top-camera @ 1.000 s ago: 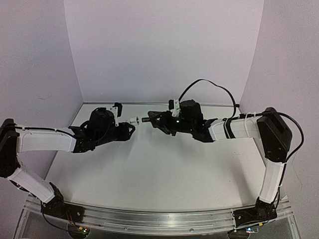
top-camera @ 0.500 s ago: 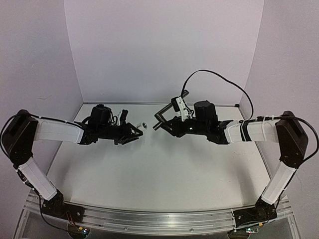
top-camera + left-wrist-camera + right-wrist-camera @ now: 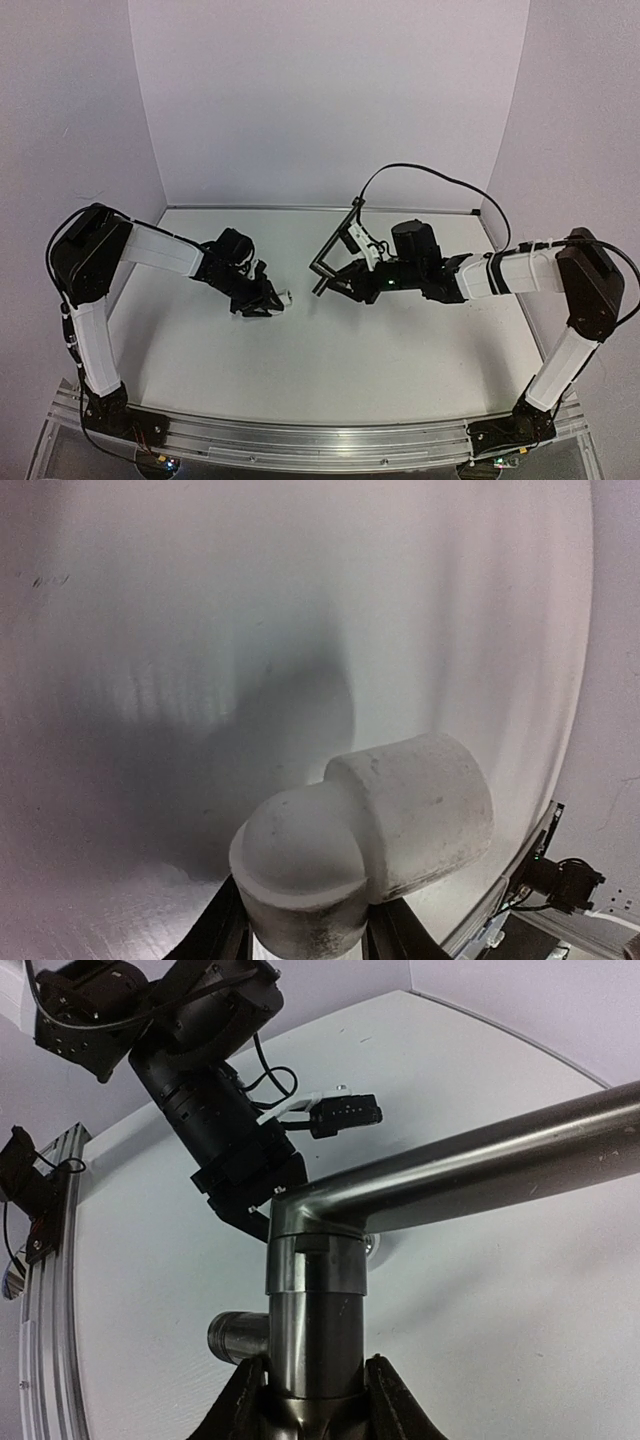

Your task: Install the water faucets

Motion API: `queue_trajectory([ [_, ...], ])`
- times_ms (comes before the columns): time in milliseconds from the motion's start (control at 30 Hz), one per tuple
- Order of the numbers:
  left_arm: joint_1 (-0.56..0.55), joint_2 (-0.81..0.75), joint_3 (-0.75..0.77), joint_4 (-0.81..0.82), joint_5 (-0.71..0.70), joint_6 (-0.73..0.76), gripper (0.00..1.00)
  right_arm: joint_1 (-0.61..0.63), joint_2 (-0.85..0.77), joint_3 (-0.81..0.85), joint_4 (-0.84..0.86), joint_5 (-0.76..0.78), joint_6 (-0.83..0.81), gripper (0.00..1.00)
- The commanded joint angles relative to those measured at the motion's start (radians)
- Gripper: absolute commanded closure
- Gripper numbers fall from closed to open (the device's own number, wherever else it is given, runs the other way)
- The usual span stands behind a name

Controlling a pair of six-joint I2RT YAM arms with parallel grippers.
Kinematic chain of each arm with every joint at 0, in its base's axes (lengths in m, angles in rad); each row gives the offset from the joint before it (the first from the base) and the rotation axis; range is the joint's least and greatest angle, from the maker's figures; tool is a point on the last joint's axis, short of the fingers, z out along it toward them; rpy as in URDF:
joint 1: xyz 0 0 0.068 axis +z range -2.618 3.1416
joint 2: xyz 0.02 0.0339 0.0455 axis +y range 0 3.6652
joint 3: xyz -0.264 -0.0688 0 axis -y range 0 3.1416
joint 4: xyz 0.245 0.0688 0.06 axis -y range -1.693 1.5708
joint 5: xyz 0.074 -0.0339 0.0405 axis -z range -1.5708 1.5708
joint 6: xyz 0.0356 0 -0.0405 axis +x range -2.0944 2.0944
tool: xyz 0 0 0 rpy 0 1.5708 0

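My left gripper [image 3: 268, 300] is shut on the white plastic elbow fitting [image 3: 285, 296], low over the table left of centre. In the left wrist view the fitting [image 3: 372, 830] fills the lower middle between my black fingertips [image 3: 226, 932]. My right gripper [image 3: 338, 281] is shut on the grey metal faucet [image 3: 322, 270], whose thin rod [image 3: 345, 228] slants up toward the back wall. In the right wrist view the faucet body [image 3: 315, 1305] stands between my fingers [image 3: 385, 1392], with a short threaded stub [image 3: 235, 1337] to its left. A small gap separates fitting and faucet.
The white table [image 3: 330, 370] is enclosed by pale walls at the back and both sides. An aluminium rail [image 3: 300, 440] runs along the near edge. A black cable [image 3: 430, 178] loops above my right arm. The left gripper [image 3: 240, 1175] shows behind the faucet in the right wrist view.
My left arm has swung nearer and lower with the fitting. My right gripper has dropped and turned, so the faucet rod now slants up toward the back.
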Motion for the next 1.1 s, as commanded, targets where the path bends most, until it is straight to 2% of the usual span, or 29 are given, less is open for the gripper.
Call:
queue_trajectory([
  [0,-0.006,0.026,0.061,-0.079,-0.052,0.061,0.93,-0.002,-0.071,0.004,0.083,0.024,-0.023,1.00],
  [133,-0.008,-0.008,0.043,-0.085,-0.073,0.079,0.56,-0.002,-0.070,-0.005,0.077,0.020,-0.019,1.00],
  [200,-0.008,-0.047,0.030,-0.081,-0.080,0.091,0.41,-0.002,-0.071,-0.009,0.077,0.017,-0.013,1.00],
  [367,-0.009,-0.173,0.022,-0.112,-0.116,0.133,0.17,-0.002,-0.082,-0.008,0.077,0.025,0.012,1.00],
  [433,-0.009,-0.245,0.022,-0.111,-0.136,0.144,0.14,-0.001,-0.082,-0.004,0.082,0.022,0.057,1.00],
  [500,-0.008,-0.317,0.003,-0.024,-0.085,0.141,0.13,-0.001,-0.075,0.002,0.093,-0.001,0.082,1.00],
  [567,-0.008,-0.368,-0.017,0.110,0.045,0.106,0.12,0.004,-0.069,0.007,0.116,-0.021,0.109,1.00],
  [667,-0.008,-0.365,-0.050,0.422,0.229,-0.051,0.12,0.013,-0.059,0.017,0.144,-0.051,0.135,1.00],
  [733,-0.008,-0.331,-0.055,0.597,0.290,-0.164,0.12,0.020,-0.053,0.021,0.159,-0.075,0.143,1.00],
  [933,-0.027,-0.225,0.025,0.650,0.358,-0.214,0.14,0.042,-0.041,0.040,0.169,-0.112,0.149,1.00],
  [1067,-0.076,-0.200,0.059,0.593,0.381,-0.160,0.23,0.047,-0.040,0.050,0.175,-0.104,0.169,1.00],
])
